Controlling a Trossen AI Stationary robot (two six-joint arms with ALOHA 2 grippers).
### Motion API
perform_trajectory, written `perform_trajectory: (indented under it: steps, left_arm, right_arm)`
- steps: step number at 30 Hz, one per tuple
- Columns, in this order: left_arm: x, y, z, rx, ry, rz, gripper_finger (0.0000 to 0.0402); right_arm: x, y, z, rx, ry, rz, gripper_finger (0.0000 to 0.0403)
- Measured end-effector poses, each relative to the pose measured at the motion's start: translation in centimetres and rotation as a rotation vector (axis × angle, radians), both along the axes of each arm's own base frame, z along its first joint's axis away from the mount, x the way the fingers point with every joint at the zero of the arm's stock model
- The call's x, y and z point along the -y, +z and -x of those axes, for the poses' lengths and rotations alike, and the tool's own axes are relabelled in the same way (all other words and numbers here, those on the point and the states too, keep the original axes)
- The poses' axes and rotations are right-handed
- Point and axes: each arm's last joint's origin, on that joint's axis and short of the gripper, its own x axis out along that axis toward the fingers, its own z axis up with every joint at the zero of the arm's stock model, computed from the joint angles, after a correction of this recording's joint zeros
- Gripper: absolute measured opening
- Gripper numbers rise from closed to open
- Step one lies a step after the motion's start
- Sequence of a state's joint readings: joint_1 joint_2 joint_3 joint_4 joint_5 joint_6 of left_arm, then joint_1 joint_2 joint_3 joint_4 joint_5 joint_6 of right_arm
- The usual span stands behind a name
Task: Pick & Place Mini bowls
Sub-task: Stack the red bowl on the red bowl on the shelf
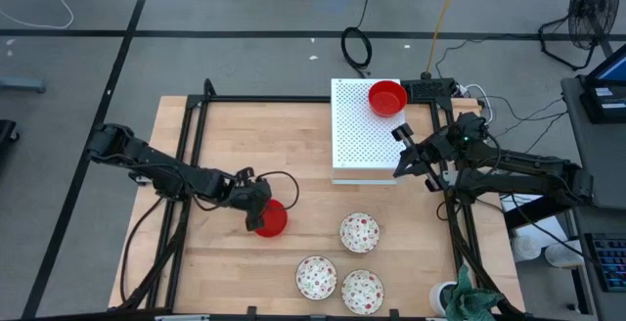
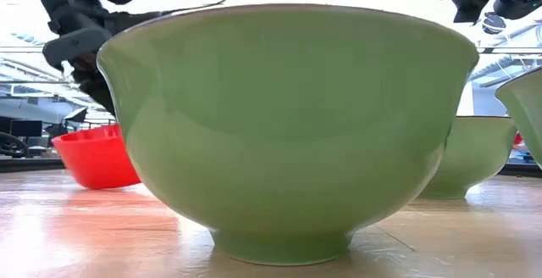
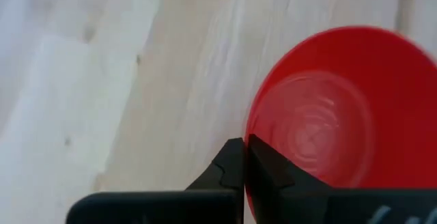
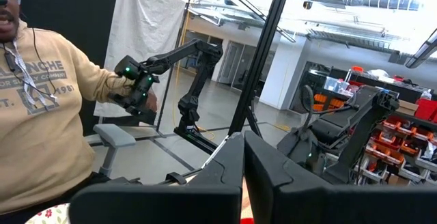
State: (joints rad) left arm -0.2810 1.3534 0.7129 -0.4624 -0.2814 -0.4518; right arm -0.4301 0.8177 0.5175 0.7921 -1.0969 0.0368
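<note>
A glossy red mini bowl (image 1: 273,219) sits left of the table's middle, with my left gripper (image 1: 256,206) shut on its rim. It also shows in the low view as the red bowl (image 2: 97,155) and in the left wrist view as the red bowl (image 3: 334,115). A second red bowl (image 1: 387,97) rests base-down on the white perforated board (image 1: 357,140). Three speckled white bowls (image 1: 359,232), (image 1: 316,277), (image 1: 362,291) stand upright on the table's near part. My right gripper (image 1: 403,153) hovers shut beside the board's right edge, holding nothing. My left gripper (image 3: 246,159) pinches the red bowl's rim (image 3: 247,136) on the side toward the table's left, one finger inside the bowl and one outside. The fingers come from the table's left, slanting down. The bowl stays roughly upright, at or barely above the table top.
The nearest bowl (image 2: 288,134) fills most of the low view, its outside green. A teal cloth (image 1: 469,301) lies at the table's near right corner. Bare wood lies between the left arm and the board. A person in a tan sweatshirt (image 4: 41,115) sits off the near side of the table.
</note>
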Motion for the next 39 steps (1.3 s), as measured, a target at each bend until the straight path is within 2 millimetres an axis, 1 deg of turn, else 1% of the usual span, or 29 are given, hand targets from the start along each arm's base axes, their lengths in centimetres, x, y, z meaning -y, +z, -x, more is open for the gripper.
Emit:
perform_trajectory:
  steps: [4,9,13,16,19,22,24,26,29,31,33,37,39]
  left_arm:
    - [-0.1,1.3,-0.1,0.066,-0.023,-0.047,0.0003]
    - [-0.2,4.3,-0.7,0.17,-0.05,-0.171,0.0003]
    - [-0.4,7.3,-1.7,0.245,-0.05,-0.368,0.0004]
    - [-0.7,9.7,-2.3,0.273,-0.01,-0.591,0.0003]
    - [-0.8,11.4,-3.3,0.263,0.037,-0.856,0.0004]
    - [-0.8,13.1,-4.5,0.252,0.05,-1.063,0.0003]
    - [-0.9,14.1,-5.2,0.254,0.043,-1.155,0.0003]
    - [-1.1,15.0,-6.0,0.267,0.025,-1.228,0.0004]
    - [-1.6,15.7,-6.7,0.239,-0.004,-1.336,0.0003]
    - [-2.0,15.9,-7.0,0.222,-0.002,-1.379,0.0004]
    - [-2.4,16.0,-7.2,0.21,-0.001,-1.398,0.0005]
    - [-2.6,15.4,-7.7,0.191,-0.014,-1.405,0.0004]
    - [-2.5,15.2,-7.9,0.198,-0.026,-1.406,0.0006]
  right_arm:
    - [0.0,0.0,0.0,0.002,-0.001,0.003,0.0]
    - [0.0,0.0,0.0,0.002,-0.001,0.003,0.0]
    - [0.0,0.0,0.0,-0.001,-0.001,0.001,0.0]
    - [-0.3,0.0,-0.3,0.005,-0.039,-0.032,0.0]
    - [-1.0,0.0,-0.9,0.031,-0.137,-0.062,0.0]
    - [-2.1,-0.7,-1.8,0.051,-0.285,-0.026,0.0]
    - [-2.8,-1.0,-2.5,0.063,-0.415,0.013,0.0]
    - [-3.5,-0.8,-3.2,0.076,-0.541,0.067,0.0]
    - [-4.6,-0.9,-4.4,0.073,-0.687,0.178,0.0006]
    - [-5.1,-1.3,-5.2,0.052,-0.746,0.242,0.0023]
    - [-5.7,-1.4,-6.2,0.037,-0.761,0.272,0.0051]
    - [-6.6,-1.7,-8.5,0.006,-0.743,0.289,0.0127]
    - [-6.7,-2.0,-9.8,-0.009,-0.77,0.29,0.0165]
